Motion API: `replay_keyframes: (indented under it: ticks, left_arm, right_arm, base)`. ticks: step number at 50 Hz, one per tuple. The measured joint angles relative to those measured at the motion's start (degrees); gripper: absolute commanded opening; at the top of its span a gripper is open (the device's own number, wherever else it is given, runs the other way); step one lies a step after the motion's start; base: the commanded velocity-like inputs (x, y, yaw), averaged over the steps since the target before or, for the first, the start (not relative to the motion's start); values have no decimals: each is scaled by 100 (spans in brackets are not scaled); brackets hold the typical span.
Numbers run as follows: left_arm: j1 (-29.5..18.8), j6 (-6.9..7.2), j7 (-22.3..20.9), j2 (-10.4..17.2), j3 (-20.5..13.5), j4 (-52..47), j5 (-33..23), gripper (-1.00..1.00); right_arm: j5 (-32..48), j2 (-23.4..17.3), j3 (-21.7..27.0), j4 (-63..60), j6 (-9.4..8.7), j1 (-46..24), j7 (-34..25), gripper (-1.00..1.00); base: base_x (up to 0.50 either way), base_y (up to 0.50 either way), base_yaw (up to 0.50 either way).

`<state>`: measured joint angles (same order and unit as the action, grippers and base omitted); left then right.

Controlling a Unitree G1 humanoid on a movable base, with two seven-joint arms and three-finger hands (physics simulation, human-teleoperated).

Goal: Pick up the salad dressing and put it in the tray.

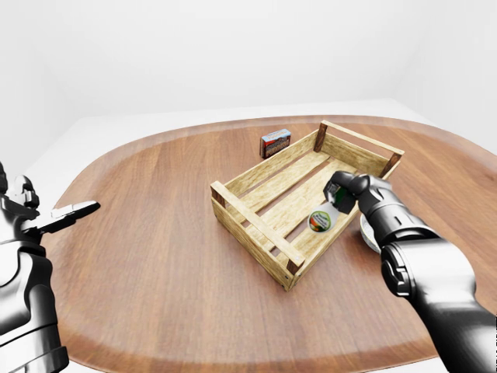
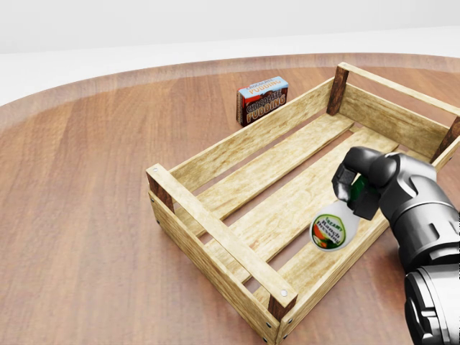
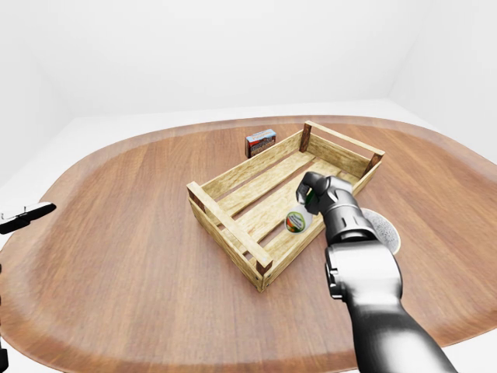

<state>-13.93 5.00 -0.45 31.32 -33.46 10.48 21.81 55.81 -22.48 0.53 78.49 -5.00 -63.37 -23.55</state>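
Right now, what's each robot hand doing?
Left robot hand: open, empty, off the table's left edge.
Right robot hand: closed on the salad dressing bottle, over the tray.
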Motion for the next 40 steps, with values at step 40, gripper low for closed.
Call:
replay_keyframes:
  ticks: [40]
  left_arm:
    - [-18, 0, -26, -15, 52, 166, -24, 100]
  right_arm:
    - [1016, 253, 133, 142, 0, -110, 450, -99]
  base:
    - [0, 0, 0]
